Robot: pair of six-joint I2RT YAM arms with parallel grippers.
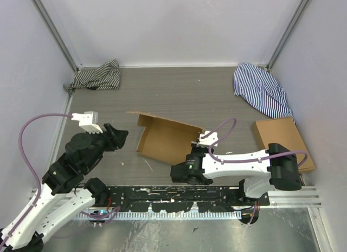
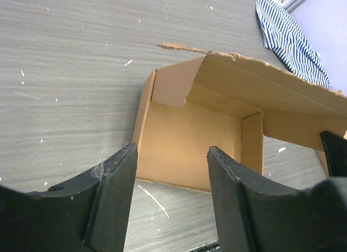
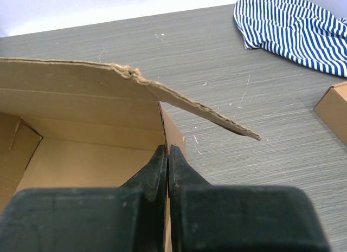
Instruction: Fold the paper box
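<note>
Half-folded paper box is lying mid-table. The right gripper is pressing its 2 fingers together at the box's right wall. The left gripper is hovering spread, just left of the box.

Right gripper seen pinched onto the side wall of the paper box, lid flap raised, blue-striped cloth crumpled on grey table, cardboard piece cut off at right edge

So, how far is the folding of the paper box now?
Partly done. The paper box already has a floor with walls standing around it. In hand: the right gripper is shut at the box's right wall, apparently pinching it, while the left gripper is open and apart from the box. Left: the large flap stands open above the box and probably must be folded down.
</note>
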